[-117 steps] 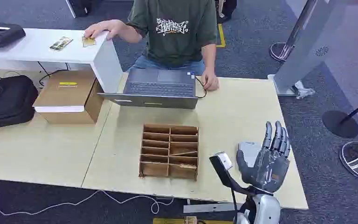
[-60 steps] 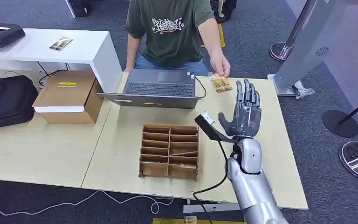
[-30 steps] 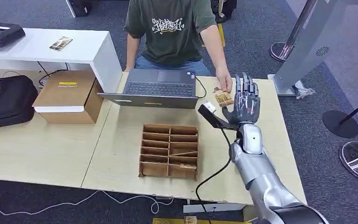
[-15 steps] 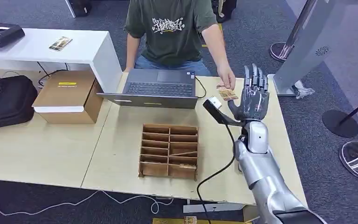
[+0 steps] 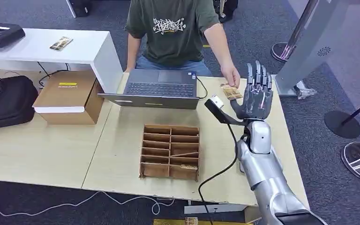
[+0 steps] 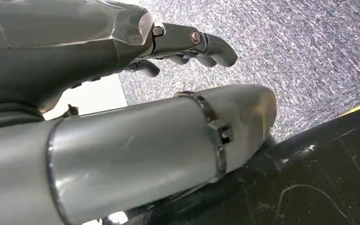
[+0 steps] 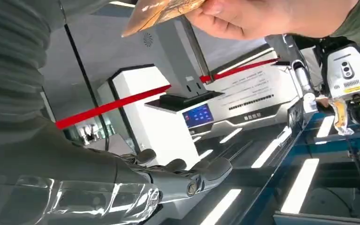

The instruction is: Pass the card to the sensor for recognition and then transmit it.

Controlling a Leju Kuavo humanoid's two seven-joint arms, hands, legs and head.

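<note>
The card point(image 5: 230, 91) sat in the person's hand point(image 5: 229, 76), right of centre in the head view and just beside your right hand point(image 5: 257, 96). I'd judge it was held out there so you could take it before showing it to the sensor. Your right hand stood upright with its fingers point(image 5: 258, 75) spread and nothing in it; whether the card touched the palm, you couldn't tell. In the right wrist view the card point(image 7: 161, 9) hung at the top edge, clear of the fingers point(image 7: 187, 171). Your left hand point(image 6: 178, 44) hung low, open and holding nothing. The wooden table point(image 5: 42, 150) carried a laptop point(image 5: 161, 86) and a slotted wooden rack point(image 5: 170, 151); grey carpet point(image 5: 328, 65) lay around, a white desk point(image 5: 37, 47) upper left.
</note>
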